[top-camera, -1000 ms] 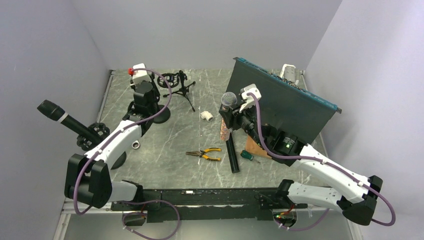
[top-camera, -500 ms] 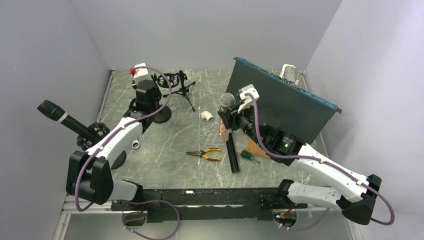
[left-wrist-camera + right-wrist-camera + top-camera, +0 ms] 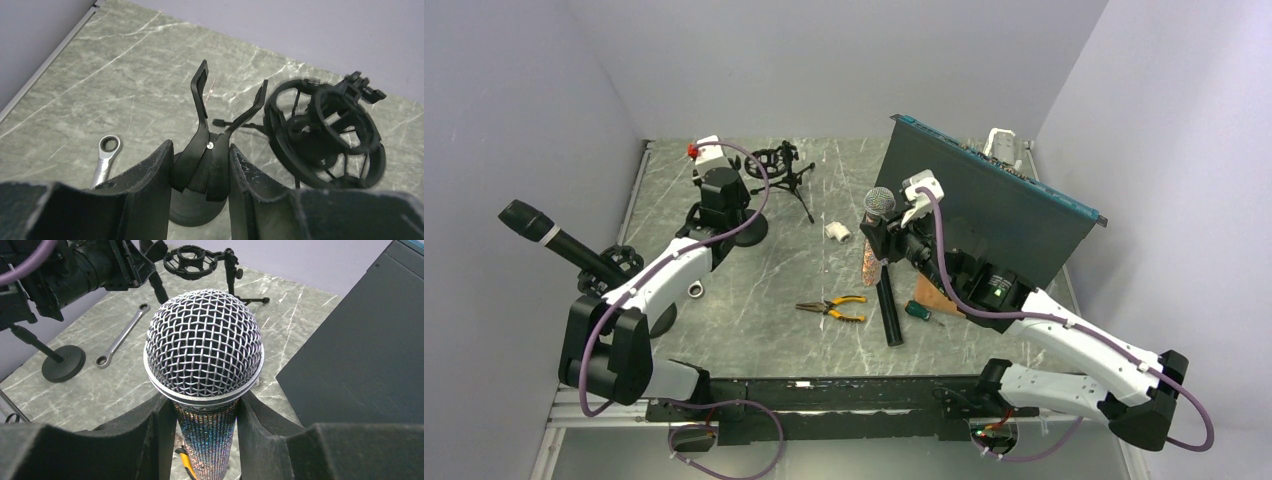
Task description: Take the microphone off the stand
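Note:
The microphone [image 3: 204, 342] has a silver mesh head and a glittery handle. My right gripper [image 3: 205, 432] is shut on the handle just under the head and holds it upright above the table, also seen in the top view [image 3: 880, 202]. The stand [image 3: 746, 232] has a round black base at the back left. Its forked black clip [image 3: 206, 145] is empty. My left gripper [image 3: 200, 172] is shut on the clip's lower part, one finger on each side.
A shock mount on a small tripod [image 3: 780, 162] stands just right of the stand. A second black microphone [image 3: 549, 238] sits on its own stand at far left. A wrench [image 3: 106, 154], pliers [image 3: 834, 308], black tube [image 3: 890, 312], screwdriver [image 3: 921, 312], white fitting [image 3: 837, 231] and a tall dark panel [image 3: 989, 205] are present.
My left gripper has shifted a little to the right and nearer at the stand's clip. My right gripper with the microphone has barely moved.

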Controlling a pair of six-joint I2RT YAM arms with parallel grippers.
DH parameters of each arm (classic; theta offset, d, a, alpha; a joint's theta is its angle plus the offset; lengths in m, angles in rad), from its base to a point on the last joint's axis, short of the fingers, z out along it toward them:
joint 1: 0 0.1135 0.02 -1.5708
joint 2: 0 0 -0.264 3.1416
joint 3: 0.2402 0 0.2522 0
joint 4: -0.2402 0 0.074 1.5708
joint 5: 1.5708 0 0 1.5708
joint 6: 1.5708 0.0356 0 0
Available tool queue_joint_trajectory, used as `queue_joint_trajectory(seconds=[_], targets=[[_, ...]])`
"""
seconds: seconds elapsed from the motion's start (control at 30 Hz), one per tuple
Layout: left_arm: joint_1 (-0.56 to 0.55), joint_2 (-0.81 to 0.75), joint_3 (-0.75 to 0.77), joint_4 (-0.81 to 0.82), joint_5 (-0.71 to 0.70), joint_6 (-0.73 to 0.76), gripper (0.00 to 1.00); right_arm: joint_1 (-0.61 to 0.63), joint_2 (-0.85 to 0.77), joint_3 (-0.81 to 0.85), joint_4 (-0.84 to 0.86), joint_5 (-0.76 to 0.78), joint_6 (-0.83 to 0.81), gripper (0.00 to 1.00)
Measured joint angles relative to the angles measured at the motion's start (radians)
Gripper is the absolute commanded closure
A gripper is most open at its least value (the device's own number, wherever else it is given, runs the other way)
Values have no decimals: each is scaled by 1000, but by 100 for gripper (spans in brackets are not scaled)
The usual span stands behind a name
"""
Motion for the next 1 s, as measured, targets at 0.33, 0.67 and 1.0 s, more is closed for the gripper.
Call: queue_joint_trajectory(seconds=[0.33,0.67,1.0], targets=[[-1,8,3,-23,11,-28,61,0,-1,-13,0,-19,32,100],[-4,-84,95,-358,112,-63,20,0,47,-13,0,-60,116,100],[-4,-367,143,-557,363,-67,9,0,240,50,-34,-149,201,100]])
